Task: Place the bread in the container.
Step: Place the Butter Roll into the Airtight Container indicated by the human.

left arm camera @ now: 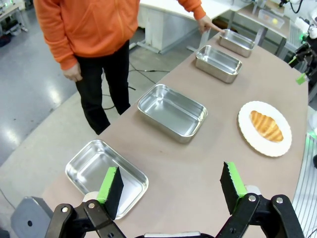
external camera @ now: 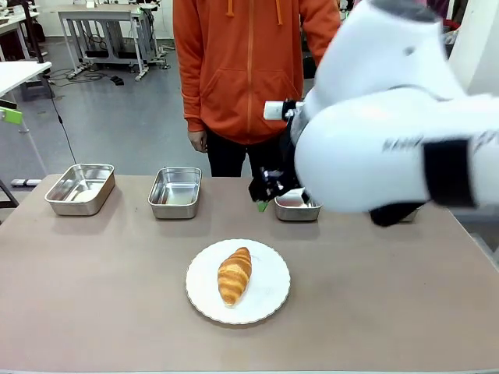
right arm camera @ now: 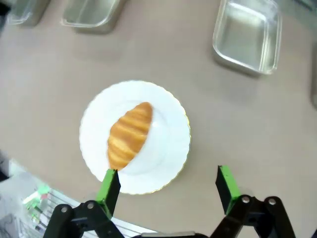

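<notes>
The bread (external camera: 234, 274) (right arm camera: 130, 134) (left arm camera: 266, 125) lies on a round white plate (external camera: 269, 300) mid-table. Steel containers stand in a row along the far edge (external camera: 80, 187) (external camera: 175, 191) (external camera: 298, 207). In the left wrist view the row runs away from me: (left arm camera: 106, 176), (left arm camera: 172, 111), (left arm camera: 218, 62), (left arm camera: 237, 42). A person's hand (left arm camera: 204, 23) points beside the farthest one. My right gripper (right arm camera: 167, 186) (external camera: 265, 195) hovers open above the plate's edge, nothing between its fingers. My left gripper (left arm camera: 172, 186) hangs open over the table beside the nearest container.
The person in an orange hoodie (external camera: 249, 70) stands at the far side of the table. My right arm's white body (external camera: 390, 132) covers the table's far right. Bare tabletop (external camera: 101, 288) lies left of the plate.
</notes>
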Available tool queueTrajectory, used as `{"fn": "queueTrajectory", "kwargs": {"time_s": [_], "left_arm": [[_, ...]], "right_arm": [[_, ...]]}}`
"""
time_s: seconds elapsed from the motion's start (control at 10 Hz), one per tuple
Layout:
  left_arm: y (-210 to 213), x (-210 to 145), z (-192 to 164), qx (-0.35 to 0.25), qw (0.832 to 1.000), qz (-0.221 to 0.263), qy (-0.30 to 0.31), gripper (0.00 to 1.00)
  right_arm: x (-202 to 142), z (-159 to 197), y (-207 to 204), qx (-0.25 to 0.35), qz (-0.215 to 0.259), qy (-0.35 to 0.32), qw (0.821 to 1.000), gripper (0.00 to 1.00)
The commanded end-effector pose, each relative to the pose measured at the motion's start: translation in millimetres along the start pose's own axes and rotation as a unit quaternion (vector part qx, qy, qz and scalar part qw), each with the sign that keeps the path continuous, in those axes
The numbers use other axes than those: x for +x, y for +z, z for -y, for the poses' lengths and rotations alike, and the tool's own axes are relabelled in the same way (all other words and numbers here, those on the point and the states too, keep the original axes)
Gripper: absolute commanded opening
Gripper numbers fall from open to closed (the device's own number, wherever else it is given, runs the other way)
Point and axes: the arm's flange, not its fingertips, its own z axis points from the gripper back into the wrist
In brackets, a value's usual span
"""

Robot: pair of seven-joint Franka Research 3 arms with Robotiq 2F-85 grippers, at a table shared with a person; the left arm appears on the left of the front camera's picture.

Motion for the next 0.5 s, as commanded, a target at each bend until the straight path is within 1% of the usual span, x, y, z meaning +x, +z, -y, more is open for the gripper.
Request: {"fn": "queueTrajectory", "kwargs": {"time_s": [0.0,0.1,0.2,0.3,0.4], "left_arm": [[1.0,0.6,1.2,-0.002,1.000,0.005,-0.007,1.00],[1.0,0.6,1.2,-0.002,1.000,0.005,-0.007,1.00],[1.0,0.6,1.2,-0.002,1.000,0.005,-0.007,1.00],[1.0,0.6,1.2,-0.002,1.000,0.005,-0.007,1.00],[1.0,0.6,1.2,-0.002,1.000,0.005,-0.007,1.00]], "right_arm": [[15.2,-23.4,-30.1,-0.048,-0.014,-0.080,0.996,1.00],[16.3,-25.2,-40.5,-0.038,-0.023,-0.110,0.993,1.00],[22.8,-17.1,-44.2,-0.036,-0.023,-0.177,0.983,1.00],[-2.4,-10.5,-32.5,-0.035,-0.019,-0.072,0.997,1.00],[-2.4,-10.5,-32.5,-0.035,-0.019,-0.072,0.997,1.00]]}}
